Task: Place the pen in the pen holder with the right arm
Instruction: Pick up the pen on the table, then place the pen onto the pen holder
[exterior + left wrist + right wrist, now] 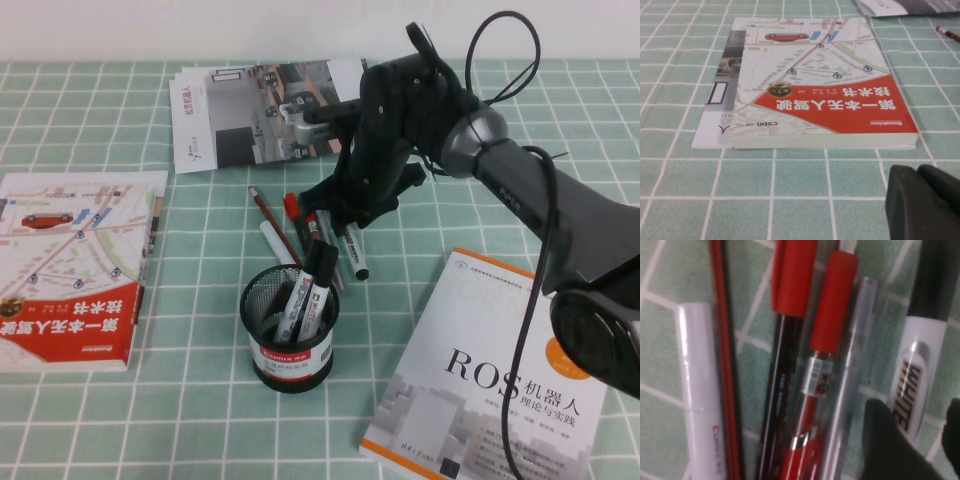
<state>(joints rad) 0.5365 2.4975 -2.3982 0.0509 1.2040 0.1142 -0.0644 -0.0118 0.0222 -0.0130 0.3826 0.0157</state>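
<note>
- The pen, a white-barrelled marker with a black cap and black lettering, lies flat on the green checked cloth at the right edge of a loose cluster of pens, just beyond the pen holder.
- Its long axis runs roughly near-to-far; in the high view it shows its black end toward the near side, tilted a little rightward.
- The right gripper sits directly over it, its fingers spread narrowly, one either side of the barrel, not yet closed on it as far as I can judge.
- Red-capped markers and a thin red pencil lie parallel, just to its left.
- The holder already carries two markers upright.
- The left gripper hangs far left by the red book, fingers together; the right arm is clearly nearer.
</note>
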